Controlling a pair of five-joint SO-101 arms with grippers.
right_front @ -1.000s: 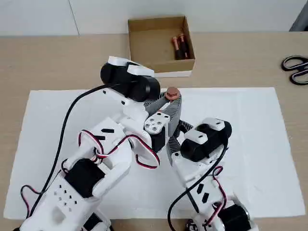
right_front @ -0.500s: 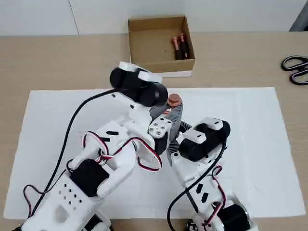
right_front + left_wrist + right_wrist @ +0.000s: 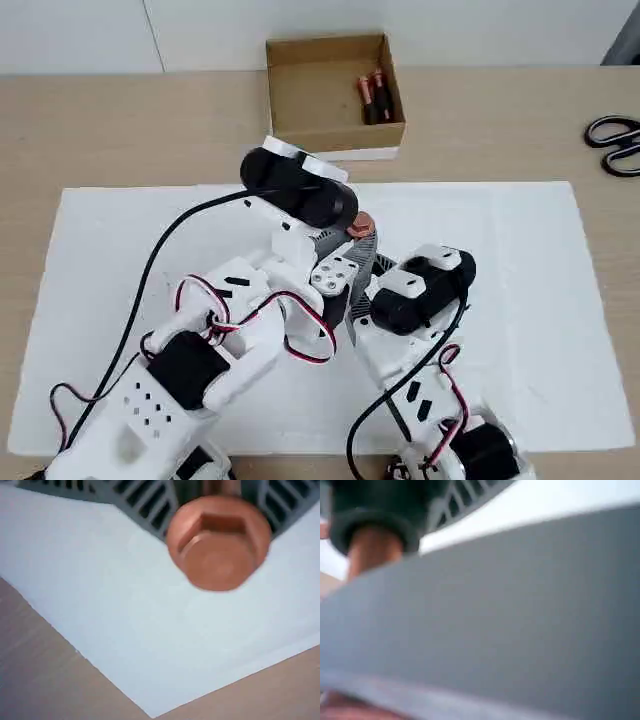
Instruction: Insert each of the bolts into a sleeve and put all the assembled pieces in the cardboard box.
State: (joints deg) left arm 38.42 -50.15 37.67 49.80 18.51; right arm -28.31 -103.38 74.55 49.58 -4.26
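Note:
A copper bolt's hexagonal head [image 3: 361,226] [image 3: 218,542] sticks out over the white sheet, near the middle of the table. My left gripper [image 3: 357,243] [image 3: 218,490] is shut on its shaft just behind the head, a grey ribbed finger on each side. In the right wrist view a dark sleeve [image 3: 375,510] sits on the copper shaft [image 3: 370,550], and a broad grey finger hides what lies beyond. My right gripper [image 3: 358,292] meets the left one from the near side, shut on the sleeve, mostly hidden under the left arm. The cardboard box [image 3: 300,95] stands at the back.
Two assembled pieces [image 3: 372,97] lie at the right side of the box. A white sheet [image 3: 520,300] covers the middle of the wooden table. Scissors [image 3: 615,142] lie at the far right edge.
My left arm has swung toward the near side and lowered the bolt head from beside the box's front down onto the right gripper. The right arm has barely shifted.

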